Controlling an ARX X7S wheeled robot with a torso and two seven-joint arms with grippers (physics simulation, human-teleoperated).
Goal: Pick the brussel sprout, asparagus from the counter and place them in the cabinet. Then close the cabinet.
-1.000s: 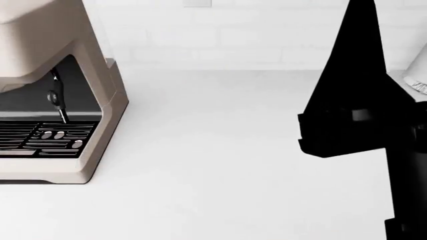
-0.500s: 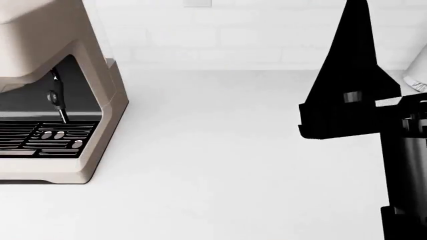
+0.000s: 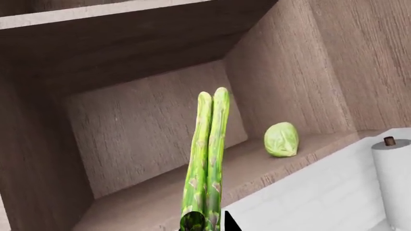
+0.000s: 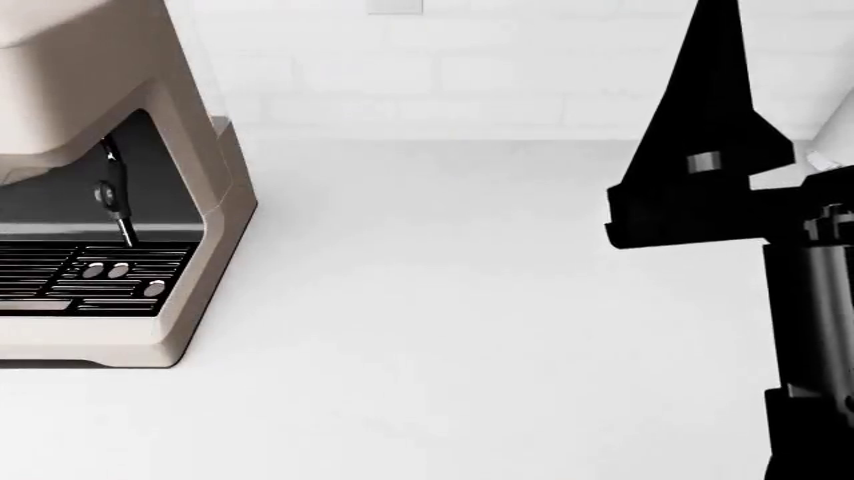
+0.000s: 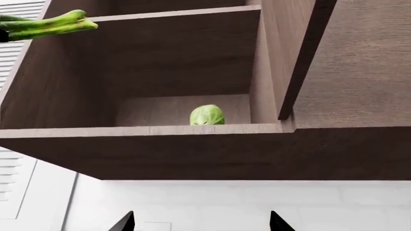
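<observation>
White and smooth, the surface (image 4: 441,330) carries a beige coffee machine (image 4: 120,190) at nine o'clock in the head view; neither vegetable shows there. Both wrist views show the open cabinet (image 3: 128,134) of dark grained wood. On its lower shelf sits the round, leafy sprout (image 3: 281,139). The left fingers (image 3: 204,222) clasp the asparagus (image 3: 209,159), its spears pointing into the cabinet. The right fingers (image 5: 201,222) stand wide and bare.
</observation>
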